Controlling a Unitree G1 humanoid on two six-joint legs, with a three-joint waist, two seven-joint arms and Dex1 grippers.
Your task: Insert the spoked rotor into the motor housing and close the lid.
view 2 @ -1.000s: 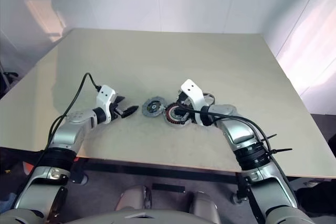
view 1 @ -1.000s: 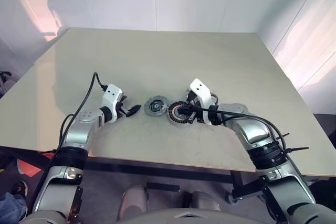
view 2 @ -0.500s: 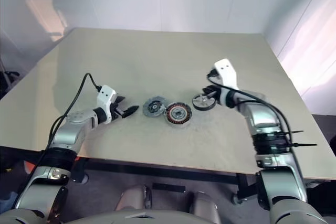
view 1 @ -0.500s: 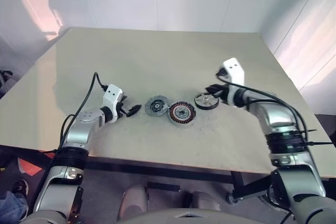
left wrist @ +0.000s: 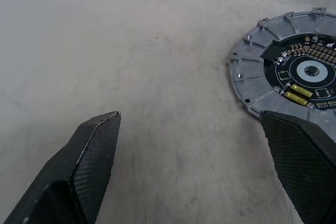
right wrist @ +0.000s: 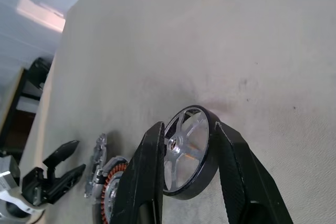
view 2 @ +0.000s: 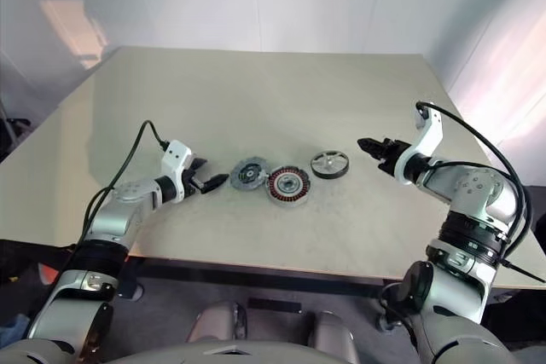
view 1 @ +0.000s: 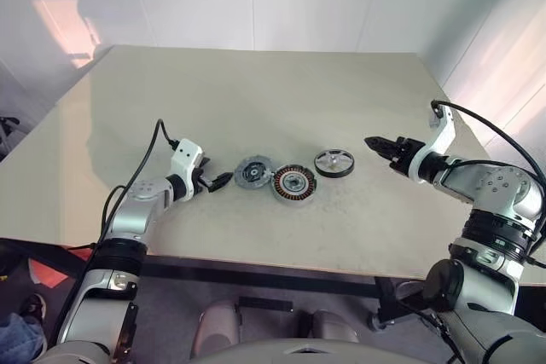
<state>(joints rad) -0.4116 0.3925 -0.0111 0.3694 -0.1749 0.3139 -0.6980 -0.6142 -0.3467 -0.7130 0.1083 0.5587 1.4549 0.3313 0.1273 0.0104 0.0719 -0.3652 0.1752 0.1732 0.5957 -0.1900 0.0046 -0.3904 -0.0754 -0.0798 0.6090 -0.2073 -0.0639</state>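
The spoked rotor lies flat on the table, silver spokes up, to the right of the motor housing, whose copper windings show. The lid, a grey disc with a dark centre, lies left of the housing. My right gripper hovers a short way right of the rotor, pointing at it, open and holding nothing; the right wrist view frames the rotor beyond its fingers. My left gripper stands open just left of the lid, and in its wrist view the lid sits by one fingertip.
The three parts lie in a row near the front middle of the beige table. White walls stand behind the table, and its right edge runs close by my right arm.
My right gripper swung right from the housing, rolling its wrist. The rotor now lies right of the housing, and the gripper has opened and drawn back from it. Left arm unmoved.
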